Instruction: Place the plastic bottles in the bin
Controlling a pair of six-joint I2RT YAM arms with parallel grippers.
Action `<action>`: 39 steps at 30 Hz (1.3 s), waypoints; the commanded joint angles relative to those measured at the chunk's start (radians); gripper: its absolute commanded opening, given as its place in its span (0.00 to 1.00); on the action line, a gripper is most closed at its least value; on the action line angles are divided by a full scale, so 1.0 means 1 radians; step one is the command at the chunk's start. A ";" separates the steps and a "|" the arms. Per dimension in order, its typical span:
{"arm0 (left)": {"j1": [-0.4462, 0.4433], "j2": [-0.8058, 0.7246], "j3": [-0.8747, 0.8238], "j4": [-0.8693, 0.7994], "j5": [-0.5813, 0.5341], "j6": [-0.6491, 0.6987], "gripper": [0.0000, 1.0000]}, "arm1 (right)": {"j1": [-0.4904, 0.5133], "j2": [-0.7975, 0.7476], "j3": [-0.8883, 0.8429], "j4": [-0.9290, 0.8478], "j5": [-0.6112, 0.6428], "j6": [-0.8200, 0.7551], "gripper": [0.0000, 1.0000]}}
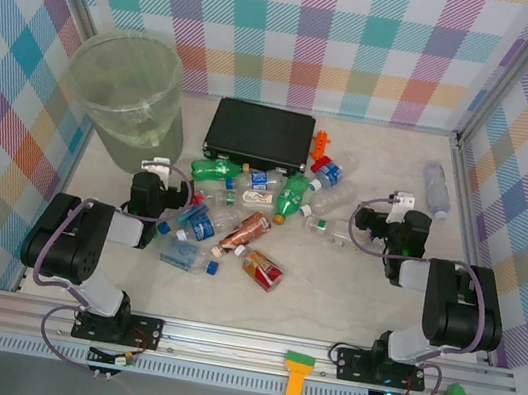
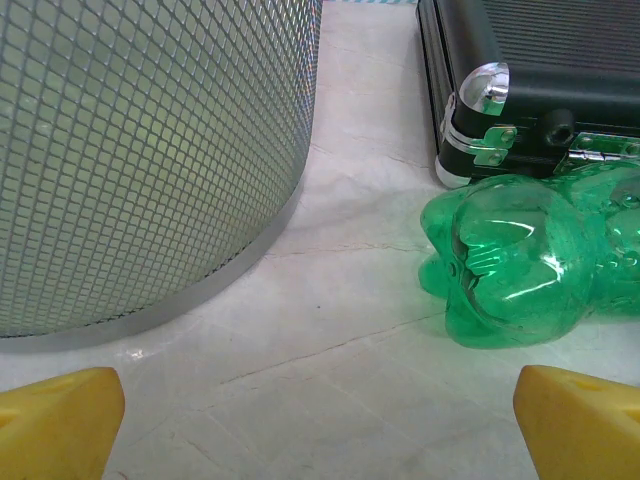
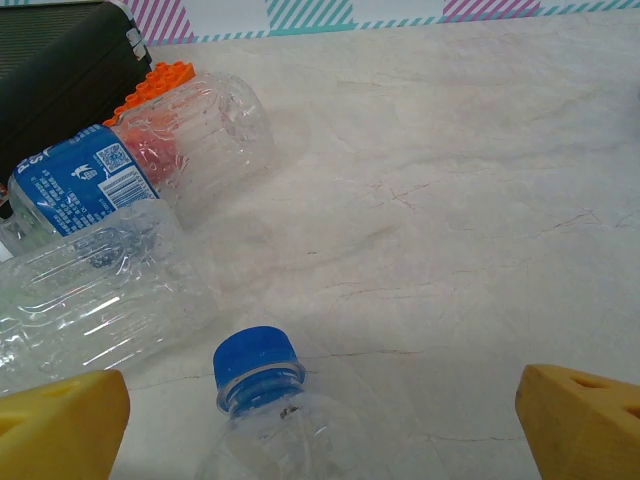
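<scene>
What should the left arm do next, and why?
Probably ease the left gripper forward and right onto the green bottle: its fingers are open and empty, the bottle lies just ahead to the right, and the bin stands close on the left.

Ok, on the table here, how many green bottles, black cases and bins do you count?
green bottles: 2
black case: 1
bin: 1
total: 4
</scene>
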 commanded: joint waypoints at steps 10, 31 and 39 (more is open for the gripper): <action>0.012 0.003 0.021 0.007 0.012 -0.001 1.00 | 0.000 0.006 0.018 0.012 -0.018 0.007 0.99; 0.019 0.003 0.022 0.005 0.019 -0.006 1.00 | 0.000 0.007 0.016 0.012 -0.018 0.007 0.99; 0.012 -0.142 0.180 -0.376 -0.005 -0.006 1.00 | 0.002 -0.062 0.028 -0.059 -0.001 0.011 0.99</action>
